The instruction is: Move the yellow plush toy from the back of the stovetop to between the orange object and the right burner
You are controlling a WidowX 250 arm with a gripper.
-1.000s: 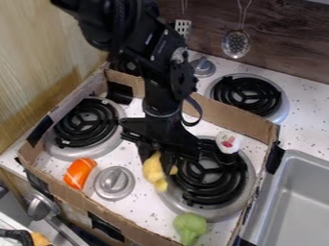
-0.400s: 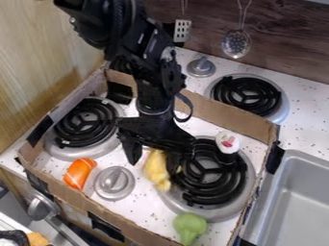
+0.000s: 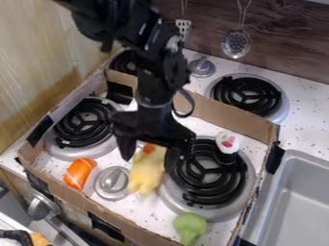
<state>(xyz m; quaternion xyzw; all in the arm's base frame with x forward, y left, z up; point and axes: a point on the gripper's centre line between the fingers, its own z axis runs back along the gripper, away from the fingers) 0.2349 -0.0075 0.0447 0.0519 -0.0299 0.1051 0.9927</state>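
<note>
The black gripper (image 3: 151,156) hangs over the stove top between the two front burners, its fingers spread wide apart. Just below and between them is a blurred yellow toy (image 3: 146,174) with an orange part at its upper end, close to the right front burner and beside the silver knob (image 3: 114,182). An orange toy with white stripes (image 3: 80,173) lies left of that knob. Toward the bottom is a green broccoli-like toy (image 3: 189,227). A small black-bodied item with a white top (image 3: 228,143) stands at the right burner's upper edge.
A low cardboard border (image 3: 257,129) runs around this part of the stove. Black coil burners (image 3: 87,122) lie inside it, with another (image 3: 246,95) behind. A metal sink (image 3: 296,202) is at the right; utensils (image 3: 235,43) hang at the back wall.
The gripper has opened from around the yellow toy and shifted slightly left. The toy has moved left and turned, and its orange part now shows at the top.
</note>
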